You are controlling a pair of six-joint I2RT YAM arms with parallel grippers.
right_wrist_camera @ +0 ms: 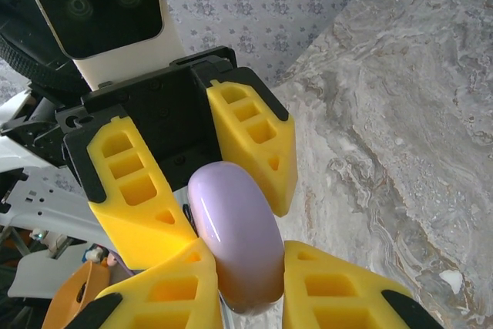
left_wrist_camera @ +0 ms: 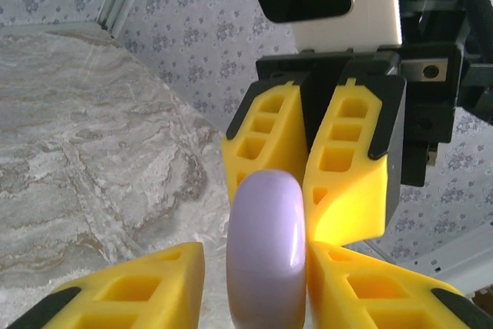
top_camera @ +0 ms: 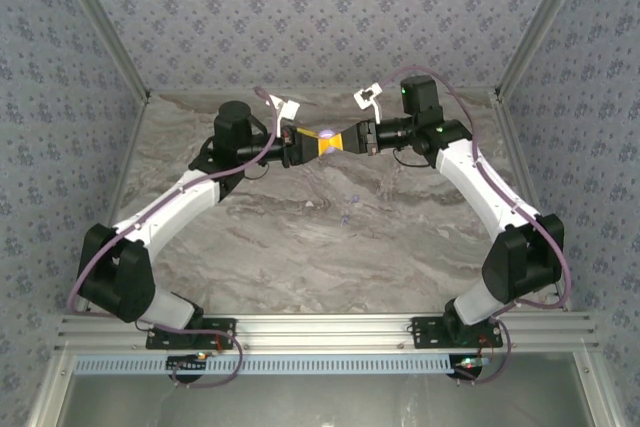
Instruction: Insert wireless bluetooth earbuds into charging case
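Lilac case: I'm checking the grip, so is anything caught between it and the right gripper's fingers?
Nothing visible. The right gripper has its yellow fingers straight on the sides of the lilac case.

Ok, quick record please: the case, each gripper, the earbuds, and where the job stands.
case: lilac, rounded, held in the air over the far part of the table
right gripper: shut on the case
left gripper: fingers either side of the case, with a gap showing on one side
earbuds: tiny specks lying on the table, apart from the case
job: earbuds not yet in the case
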